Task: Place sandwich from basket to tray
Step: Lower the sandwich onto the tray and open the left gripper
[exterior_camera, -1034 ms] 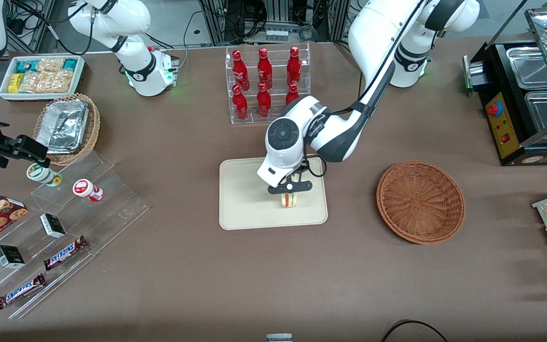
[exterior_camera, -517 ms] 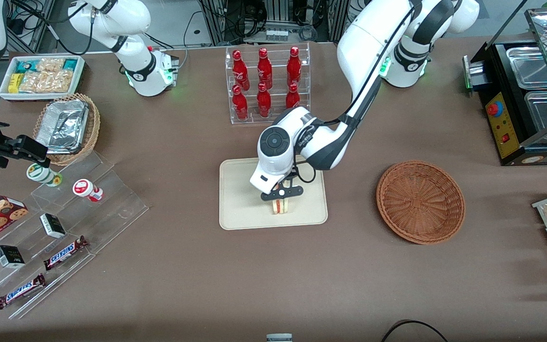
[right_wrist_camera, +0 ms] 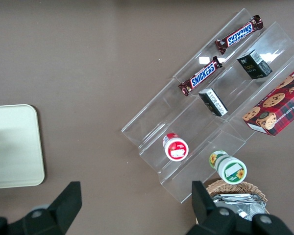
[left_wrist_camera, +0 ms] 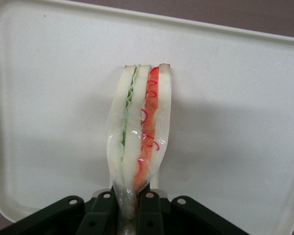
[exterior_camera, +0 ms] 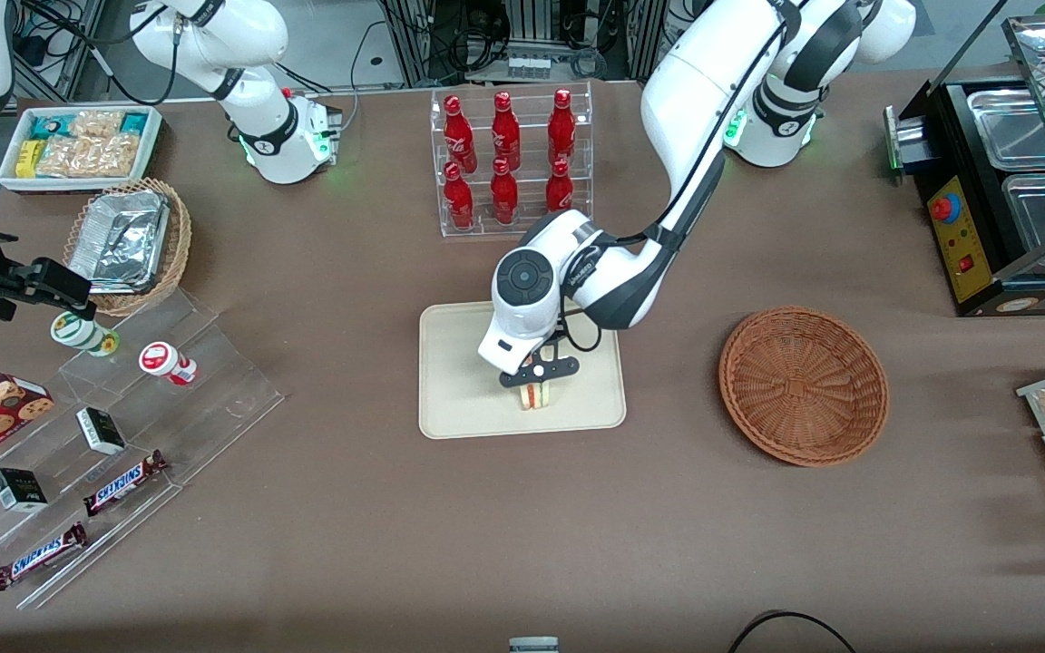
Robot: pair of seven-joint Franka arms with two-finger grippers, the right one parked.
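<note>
My left gripper hangs just above the cream tray, shut on the sandwich. The clear-wrapped sandwich stands on edge, white bread with green and red filling, its wrapped end pinched between my fingers. It sits over the part of the tray nearer the front camera, close to the tray floor. The round reddish-brown basket rests on the table beside the tray, toward the working arm's end, with nothing in it.
A clear rack of red bottles stands farther from the front camera than the tray. Acrylic shelves with snack bars and cups lie toward the parked arm's end. A black warmer stands toward the working arm's end.
My gripper carried the sandwich a short way across the tray toward the parked arm's end, then settled slightly lower; in the last half second it barely moved.
</note>
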